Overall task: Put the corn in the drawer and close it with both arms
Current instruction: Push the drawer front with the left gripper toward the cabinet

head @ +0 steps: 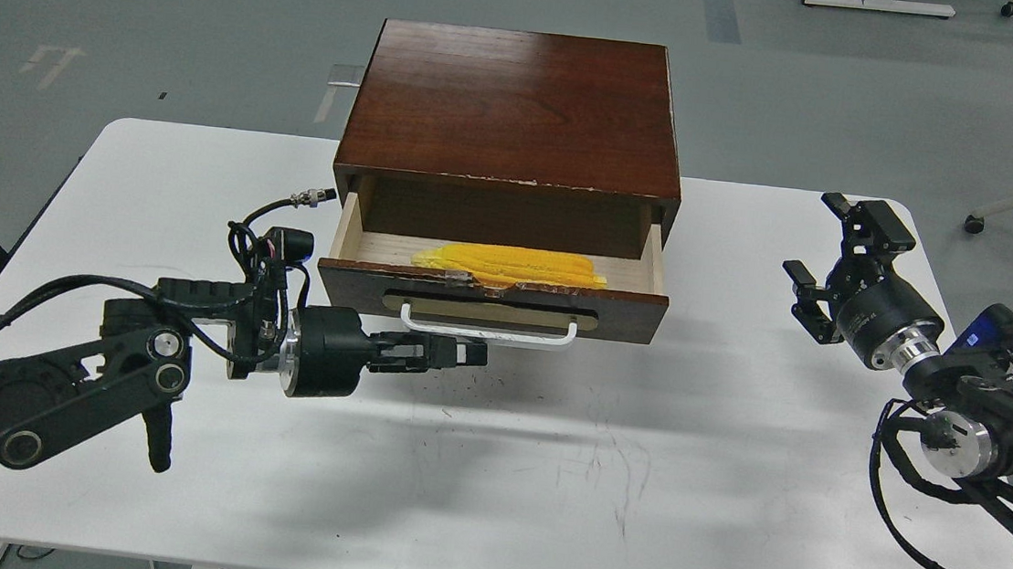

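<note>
One white surface (545, 471), smooth with rounded corners and faint scuffs near its middle, carries everything. At the middle of its far edge sits a boxy cabinet (515, 106) of dark, glossy red-brown wood, its top front edge chipped pale. Its drawer (492, 297) is pulled out toward the near edge: dark front, pale raw-wood walls and floor, a white bar handle (487, 326) on a tan oval plate.

Two black arms come in low. The left arm (67, 384), jointed and draped with cables, reaches from the near left corner; the right arm (989, 428) enters at the right edge, with a silver wrist ring.

The left pincer (475, 353) lies level, pointing right, its fingers drawn together on nothing, just below the handle's left part; whether it touches I cannot tell. The right pincer (826, 248) stands spread open, empty, near the right edge, well apart from the cabinet.

The corn (513, 264), bright yellow and ribbed, lies flat on the drawer floor against the front wall, long axis parallel to the drawer front, its narrower end toward the left.
</note>
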### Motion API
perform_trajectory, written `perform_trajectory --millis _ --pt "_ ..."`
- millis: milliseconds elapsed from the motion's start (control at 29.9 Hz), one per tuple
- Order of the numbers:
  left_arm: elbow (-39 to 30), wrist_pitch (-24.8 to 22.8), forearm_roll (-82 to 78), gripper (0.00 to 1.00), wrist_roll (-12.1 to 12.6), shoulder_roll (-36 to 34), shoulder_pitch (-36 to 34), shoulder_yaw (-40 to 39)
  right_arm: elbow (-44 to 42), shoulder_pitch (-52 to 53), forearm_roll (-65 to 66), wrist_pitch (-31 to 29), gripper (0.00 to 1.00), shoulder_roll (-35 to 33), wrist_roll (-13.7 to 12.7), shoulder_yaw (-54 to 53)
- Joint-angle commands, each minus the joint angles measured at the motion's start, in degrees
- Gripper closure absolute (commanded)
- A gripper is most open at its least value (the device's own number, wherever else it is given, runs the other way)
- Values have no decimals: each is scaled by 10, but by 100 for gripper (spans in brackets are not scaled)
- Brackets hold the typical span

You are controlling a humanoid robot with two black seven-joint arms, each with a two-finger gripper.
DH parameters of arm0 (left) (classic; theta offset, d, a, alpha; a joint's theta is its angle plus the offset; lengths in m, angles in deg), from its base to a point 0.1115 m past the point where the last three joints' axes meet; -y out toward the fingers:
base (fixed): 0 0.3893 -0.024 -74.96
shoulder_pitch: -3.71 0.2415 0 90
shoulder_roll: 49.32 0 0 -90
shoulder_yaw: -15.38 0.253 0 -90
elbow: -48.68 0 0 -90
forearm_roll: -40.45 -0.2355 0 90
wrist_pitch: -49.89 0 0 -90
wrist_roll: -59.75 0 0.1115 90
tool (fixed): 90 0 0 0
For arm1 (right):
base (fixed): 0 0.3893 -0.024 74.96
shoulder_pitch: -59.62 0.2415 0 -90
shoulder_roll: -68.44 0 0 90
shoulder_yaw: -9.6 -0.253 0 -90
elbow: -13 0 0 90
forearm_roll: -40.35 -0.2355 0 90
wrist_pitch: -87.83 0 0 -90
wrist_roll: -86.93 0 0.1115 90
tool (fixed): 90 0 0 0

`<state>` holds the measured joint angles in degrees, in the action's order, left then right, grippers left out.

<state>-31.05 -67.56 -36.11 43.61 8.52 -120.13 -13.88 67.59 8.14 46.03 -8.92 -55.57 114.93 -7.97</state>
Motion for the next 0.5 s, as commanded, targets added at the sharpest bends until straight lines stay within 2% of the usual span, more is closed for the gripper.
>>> perform_trajectory --millis 0,468 --pt "8 2 12 100 1 2 -1 -5 0 0 -1 0 0 0 0 0" --pt "34 13 39 100 6 3 -1 -20 0 -4 0 1 0 0 0 0"
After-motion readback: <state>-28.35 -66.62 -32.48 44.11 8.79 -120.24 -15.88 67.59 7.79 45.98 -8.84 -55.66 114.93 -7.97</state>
